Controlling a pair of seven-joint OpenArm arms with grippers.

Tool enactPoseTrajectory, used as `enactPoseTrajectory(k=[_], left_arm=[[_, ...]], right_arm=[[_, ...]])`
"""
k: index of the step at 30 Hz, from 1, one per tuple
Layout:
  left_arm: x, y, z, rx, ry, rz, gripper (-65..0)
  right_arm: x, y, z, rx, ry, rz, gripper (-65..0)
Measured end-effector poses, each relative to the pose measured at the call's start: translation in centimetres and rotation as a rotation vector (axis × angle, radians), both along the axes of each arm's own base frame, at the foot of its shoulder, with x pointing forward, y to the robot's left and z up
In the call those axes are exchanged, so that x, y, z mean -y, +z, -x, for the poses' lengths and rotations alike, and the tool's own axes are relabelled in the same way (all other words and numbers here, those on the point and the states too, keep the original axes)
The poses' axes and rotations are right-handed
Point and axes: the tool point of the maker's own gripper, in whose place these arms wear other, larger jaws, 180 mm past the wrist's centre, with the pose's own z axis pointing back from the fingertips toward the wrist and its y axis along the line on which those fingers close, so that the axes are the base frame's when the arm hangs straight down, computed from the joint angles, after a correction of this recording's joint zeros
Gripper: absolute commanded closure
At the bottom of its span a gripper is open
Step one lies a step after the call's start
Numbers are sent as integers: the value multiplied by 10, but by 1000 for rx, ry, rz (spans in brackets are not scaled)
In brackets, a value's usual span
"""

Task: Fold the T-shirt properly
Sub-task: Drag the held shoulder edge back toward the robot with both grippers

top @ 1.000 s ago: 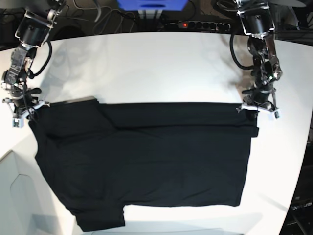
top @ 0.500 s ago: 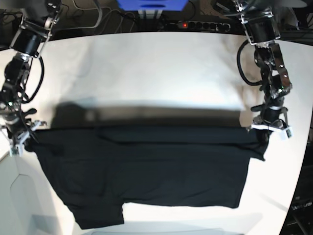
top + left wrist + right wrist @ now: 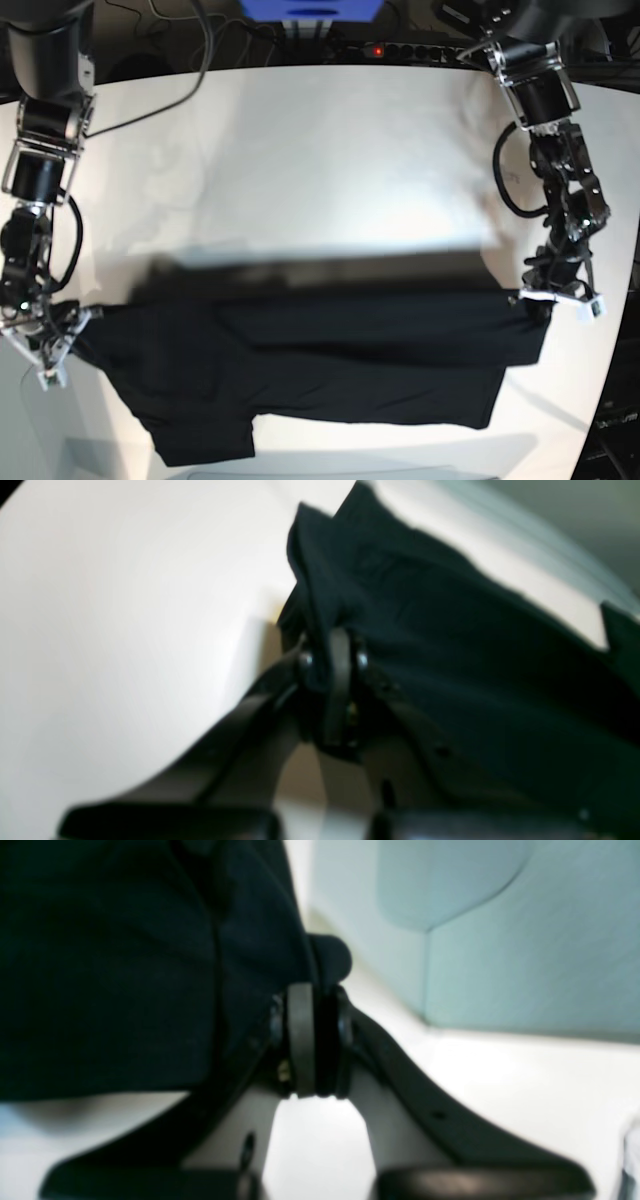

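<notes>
Left wrist view: the fingers point(image 3: 336, 652) of the left gripper point(image 3: 330, 680) are pressing together on a bunched corner of the black T-shirt point(image 3: 450, 645), which is trailing away over the white tabletop point(image 3: 125, 630).

Right wrist view: the fingers point(image 3: 300, 1040) of the right gripper point(image 3: 312, 1040) are closing tightly on another edge of the T-shirt point(image 3: 115, 965), the cloth hanging to their left; a pale blue panel point(image 3: 500, 930) is standing behind.

Base view: the left gripper point(image 3: 560, 290) and right gripper point(image 3: 50, 340) are each holding one end of the T-shirt point(image 3: 320, 370), which is stretching between them across the near half of the tabletop point(image 3: 300, 160), its lower part lying flat.
</notes>
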Motion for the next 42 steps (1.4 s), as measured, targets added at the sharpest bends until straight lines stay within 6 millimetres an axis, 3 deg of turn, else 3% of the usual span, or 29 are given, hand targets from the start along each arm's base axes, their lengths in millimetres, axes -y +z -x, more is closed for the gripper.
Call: enactPoseTrajectory(k=[4, 9, 11, 15, 18, 20, 25, 27, 32, 34, 36, 40, 42], left_arm=[[-3, -16, 7, -58, 4, -17, -2], [-3, -12, 6, -48, 2, -32, -2], [-5, -10, 6, -47, 2, -38, -2], [-9, -19, 16, -128, -23, -42, -2], [-5, -37, 31, -180, -32, -34, -2], [-5, -42, 35, -198, -33, -33, -2], [-12, -31, 29, -159, -14, -31, -2], [-12, -31, 29, -160, -12, -29, -2], [-15, -40, 40, -188, -6, -38, -2], [-13, -37, 40, -184, -12, -41, -2], [-14, -33, 39, -172, -11, -48, -2], [-11, -20, 35, -139, -21, -59, -2], [-9, -16, 33, -128, -25, -64, -2]], right_arm=[[-2, -23, 17, -78, 21, 23, 0], [0, 15, -10, 24, 24, 28, 0], [1, 20, -12, 37, 28, 37, 0], [8, -20, 22, -114, 32, 75, 0], [6, -27, 27, -129, 38, 76, 0], [2, -13, 21, -86, 53, 92, 0], [1, 52, 3, 137, 6, 59, 0], [-4, 42, 4, 92, 26, 81, 0], [-12, -15, 34, -76, 60, 131, 0], [-10, -22, 42, -101, 59, 148, 0], [-10, -6, 33, -60, 63, 161, 0], [-9, 64, -4, 142, 41, 145, 0], [-3, 64, -2, 117, 20, 159, 0]])
